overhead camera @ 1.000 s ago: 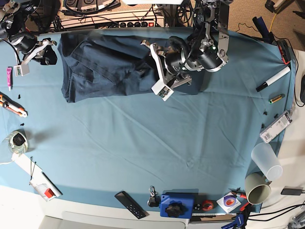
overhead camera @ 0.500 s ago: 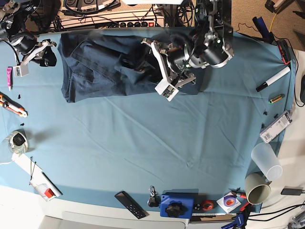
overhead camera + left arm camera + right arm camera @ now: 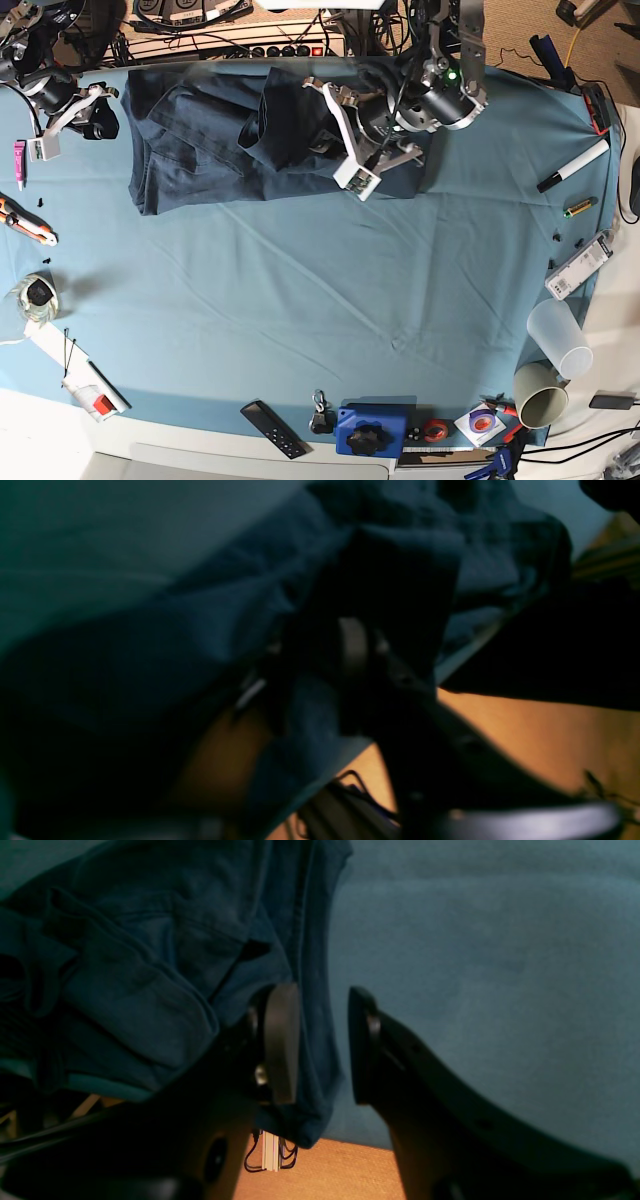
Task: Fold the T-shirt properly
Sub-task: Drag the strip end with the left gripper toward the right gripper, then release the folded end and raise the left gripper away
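My left fingers (image 3: 345, 135) are closing over shirt (image 3: 200, 150), whose long axis runs toward right fingers (image 3: 322, 1040), parted at its edge.

Plain dark navy T-shirt (image 3: 200, 140) on teal-blue table cloth (image 3: 320, 300)

Matt, wrinkled cotton T-shirt (image 3: 200, 140) lies on smooth matt table cloth (image 3: 300, 300).

Left hand (image 3: 345, 135) closing — right hand (image 3: 320, 1045) agape
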You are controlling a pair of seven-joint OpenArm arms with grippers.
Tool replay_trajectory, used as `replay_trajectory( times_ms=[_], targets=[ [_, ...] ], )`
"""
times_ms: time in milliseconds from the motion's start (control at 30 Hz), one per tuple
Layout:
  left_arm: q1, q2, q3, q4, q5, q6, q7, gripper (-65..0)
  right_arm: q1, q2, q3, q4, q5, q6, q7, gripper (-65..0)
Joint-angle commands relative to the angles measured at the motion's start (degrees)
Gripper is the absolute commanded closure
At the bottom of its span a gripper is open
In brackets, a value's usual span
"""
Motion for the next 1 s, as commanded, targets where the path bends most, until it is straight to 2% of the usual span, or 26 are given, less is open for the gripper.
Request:
replay_trajectory(
  times_ms=[0, 133, 300, 400, 567, 700, 867, 967],
  targets=[
    [-0.3, 0.5, 1.1, -0.7, -1.3, -0.1, -0.9, -7.7, 0.2, 1.1, 0.4, 1.0, 0.9, 0.1, 1.4, -17.5],
    [-0.9, 0.5, 3.8, -6.7, -1.4, -1.0, -2.9, -4.9, 0.2, 1.1, 0.4, 1.0, 0.9, 0.1, 1.4, -17.5],
    [-4.0, 0.5, 6.8, -8.5, -1.3, 0.3, -8.5, -4.4, 0.2, 1.1, 0.4, 1.0, 0.9, 0.1, 1.5, -17.5],
    [-6.4, 0.5, 7.8, -8.6, 0.1, 0.9, -10.6, -1.5, 0.2, 1.1, 0.4, 1.0, 0.9, 0.1, 1.5, -17.5],
    [-9.0, 0.5, 7.8, -13.4, 1.9, 0.8, -10.8, 0.0, 0.2, 1.1, 0.4, 1.0, 0.9, 0.1, 1.5, -17.5],
    [-9.0, 0.5, 7.8, -19.3, 1.9, -1.1, -10.4, 0.0, 0.2, 1.1, 0.4, 1.0, 0.9, 0.1, 1.5, -17.5],
    [-9.2, 0.5, 7.8, -22.4, 2.6, -1.1, -14.6, 0.0, 0.2, 1.1, 0.4, 1.0, 0.9, 0.1, 1.7, -17.5],
    [-10.3, 0.5, 7.8, -22.4, 2.7, 0.0, -14.9, 0.0, 0.2, 1.1, 0.4, 1.0, 0.9, 0.1, 1.7, -17.5]
  ],
)
